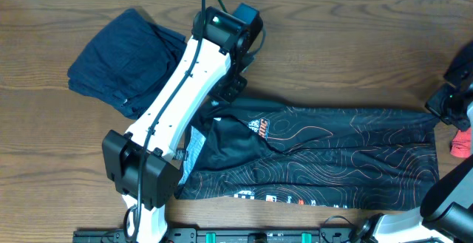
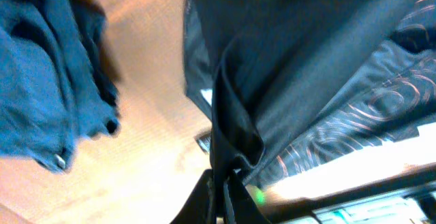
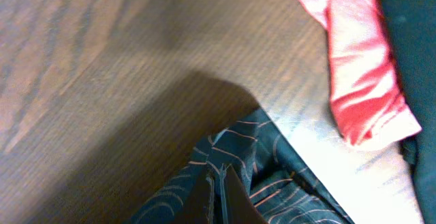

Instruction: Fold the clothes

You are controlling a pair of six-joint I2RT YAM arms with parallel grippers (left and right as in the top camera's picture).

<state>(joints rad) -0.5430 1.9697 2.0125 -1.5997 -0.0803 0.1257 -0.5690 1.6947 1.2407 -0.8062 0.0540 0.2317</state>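
Observation:
The clothes, a black jersey (image 1: 332,154) with thin orange contour lines, lie spread lengthwise across the table's middle, with small logos along the near edge. My left gripper (image 1: 230,89) is at the jersey's far left corner. In the left wrist view it (image 2: 221,191) is shut on a bunched fold of the black fabric (image 2: 306,67), which is lifted off the wood. My right gripper (image 1: 442,108) is at the far right corner. In the right wrist view it (image 3: 219,183) is shut on the patterned edge (image 3: 286,190).
A dark blue garment (image 1: 122,58) lies crumpled at the back left, beside the left arm, and fills the left of the left wrist view (image 2: 41,81). A red and pink cloth (image 1: 462,141) lies at the right edge (image 3: 361,67). A black rail (image 1: 259,235) runs along the front.

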